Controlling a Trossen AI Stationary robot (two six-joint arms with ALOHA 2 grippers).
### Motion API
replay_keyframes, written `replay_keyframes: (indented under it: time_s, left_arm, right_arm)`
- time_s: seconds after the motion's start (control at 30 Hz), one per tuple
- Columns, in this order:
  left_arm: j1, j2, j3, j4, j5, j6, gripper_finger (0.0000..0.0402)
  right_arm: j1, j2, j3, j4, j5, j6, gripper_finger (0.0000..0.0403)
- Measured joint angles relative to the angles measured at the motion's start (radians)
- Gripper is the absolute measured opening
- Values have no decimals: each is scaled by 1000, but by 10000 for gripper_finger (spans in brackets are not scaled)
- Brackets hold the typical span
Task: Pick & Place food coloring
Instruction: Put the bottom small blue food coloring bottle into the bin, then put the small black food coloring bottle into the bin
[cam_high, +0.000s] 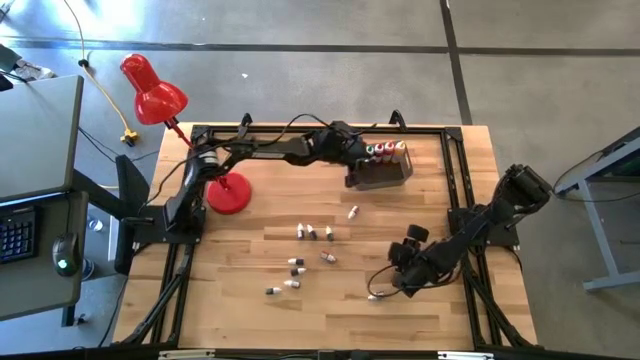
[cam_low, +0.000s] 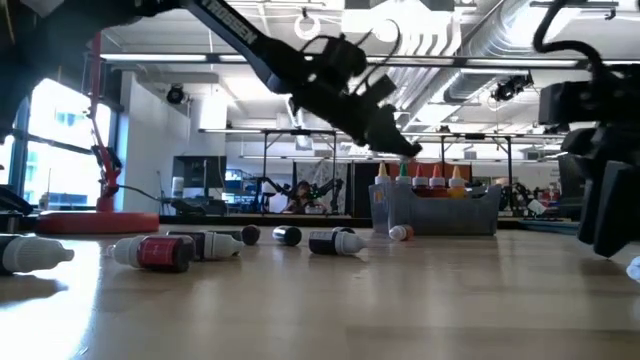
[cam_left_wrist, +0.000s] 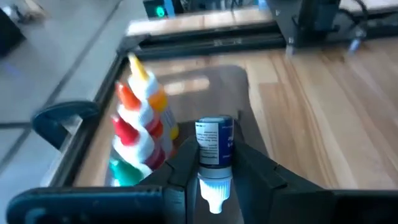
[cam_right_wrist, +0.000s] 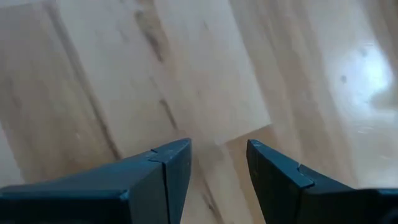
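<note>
1. Five coloured food coloring bottles (cam_high: 385, 151) stand in a row inside the grey tub (cam_high: 380, 174) at the far side of the table (cam_high: 250, 310).
2. Over that tub, the left end effector (cam_left_wrist: 214, 180) grips a small dark-and-white bottle (cam_left_wrist: 215, 149) between its fingers.
3. Loose small bottles (cam_high: 312, 232) lie mid-table.
4. Near the table's right side, the right end effector (cam_right_wrist: 217, 165) hangs open and empty.
</note>
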Motion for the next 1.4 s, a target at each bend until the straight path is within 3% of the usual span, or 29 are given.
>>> replay_keyframes:
  time_s: [0.17, 0.33, 0.47, 0.63, 0.8, 0.93, 1.17, 1.4]
  left_arm:
    - [-2, 41, 40, -52, 12, 2, 116]
    - [-2, 38, 45, -45, 25, 1, 164]
    - [-2, -6, 42, -40, 156, -12, 178]
    - [-2, -133, 43, -50, 327, -34, 179]
    - [-8, -305, 44, -165, 423, -55, 179]
    - [-27, -409, 44, -294, 429, -60, 179]
    - [-93, -497, 43, -358, 375, -59, 179]
    - [-172, -535, 43, -311, 200, -58, 179]
  right_arm:
    - [67, -1, -13, 75, 9, -45, 149]
    - [139, -2, 6, 127, 139, -29, 149]
    - [195, -2, -5, 288, 196, -32, 149]
    - [219, -2, -47, 594, 211, -162, 149]
    - [214, -2, -72, 652, 155, -155, 149]
    - [213, -2, -84, 691, 95, -142, 149]
    - [227, 17, -84, 698, 72, -306, 149]
    - [226, 133, -83, 753, 39, -316, 149]
